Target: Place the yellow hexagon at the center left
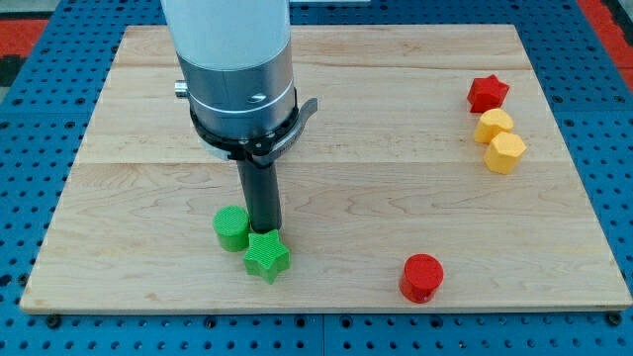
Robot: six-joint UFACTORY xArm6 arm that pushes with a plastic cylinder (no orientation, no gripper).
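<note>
The yellow hexagon (505, 152) lies near the board's right edge, touching a second yellow block (494, 126) just above it. A red star (487, 93) sits above those two. My tip (265, 230) is far to the left of them, in the lower left middle of the board, right behind a green star (267, 255) and beside a green cylinder (232, 227). The tip seems to touch the green star's top edge.
A red cylinder (422, 277) stands near the bottom edge, right of centre. The wooden board (148, 188) lies on a blue perforated table. The arm's white and grey body (237, 79) hangs over the upper left middle of the board.
</note>
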